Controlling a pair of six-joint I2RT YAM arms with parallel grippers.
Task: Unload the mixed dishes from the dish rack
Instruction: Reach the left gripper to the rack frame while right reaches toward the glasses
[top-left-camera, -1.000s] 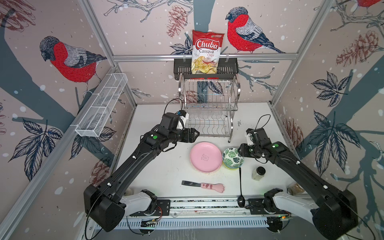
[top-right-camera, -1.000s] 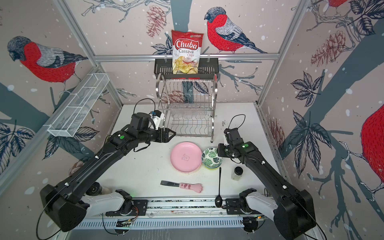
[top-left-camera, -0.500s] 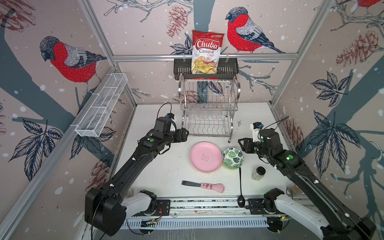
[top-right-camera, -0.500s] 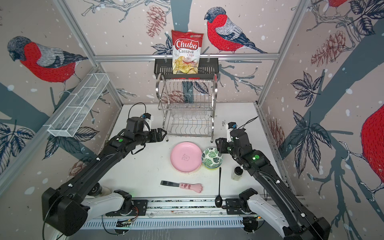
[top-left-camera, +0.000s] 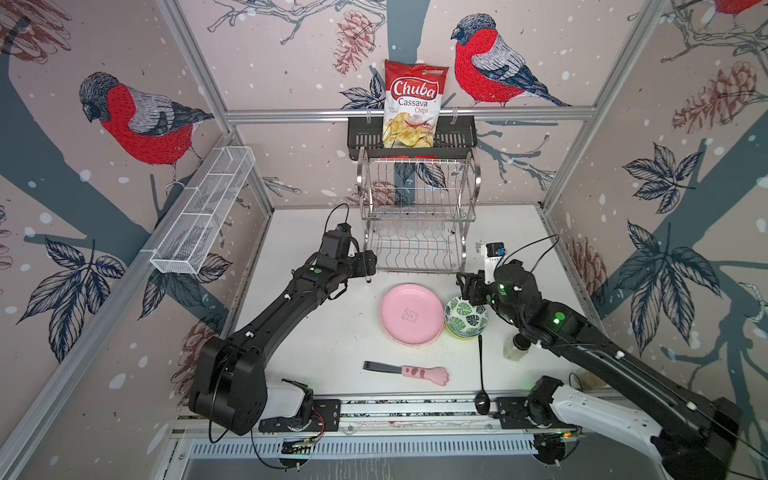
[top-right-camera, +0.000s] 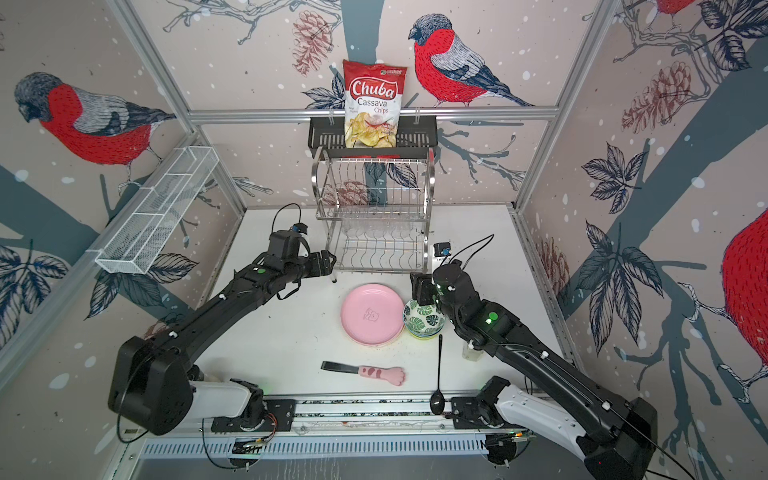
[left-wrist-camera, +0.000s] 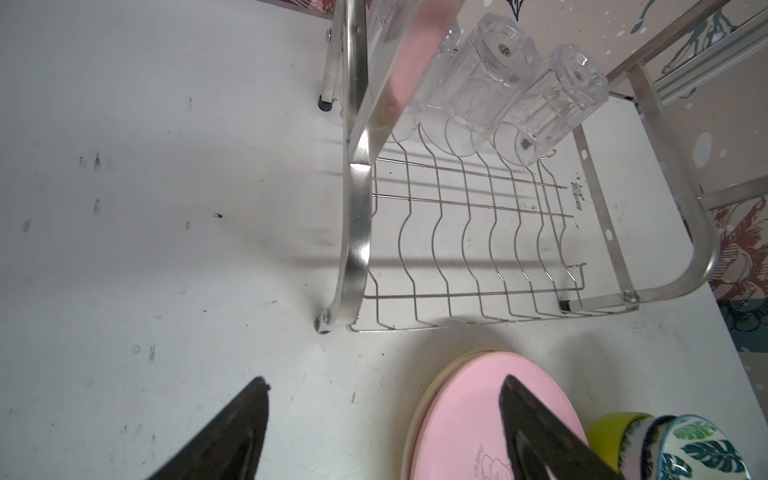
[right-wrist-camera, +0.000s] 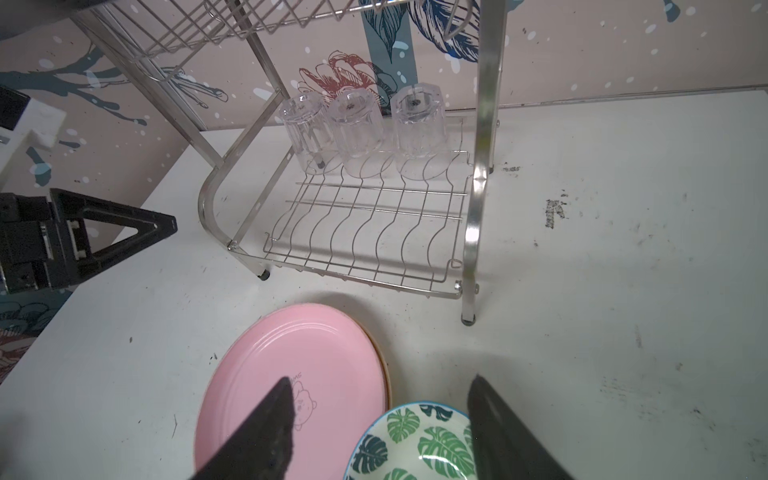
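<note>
While left gripper (left-wrist-camera: 384, 379) gapes empty | glasses (left-wrist-camera: 478, 83) beyond, inside dish rack (left-wrist-camera: 357, 232)

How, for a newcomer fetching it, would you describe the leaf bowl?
Find the tall steel rack; a pink plate lies before it. Right of the plate stands a bowl stack; only the top bowl has green leaves.

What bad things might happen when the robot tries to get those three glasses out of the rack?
1. The three glasses stand upside down, packed close at the back of the dish rack, under its upper shelf. Grabbing one might knock its neighbour or bump the wires.
2. The right tool hangs open close to the pink plate and leaf bowl. A low swing could nudge them.
</note>
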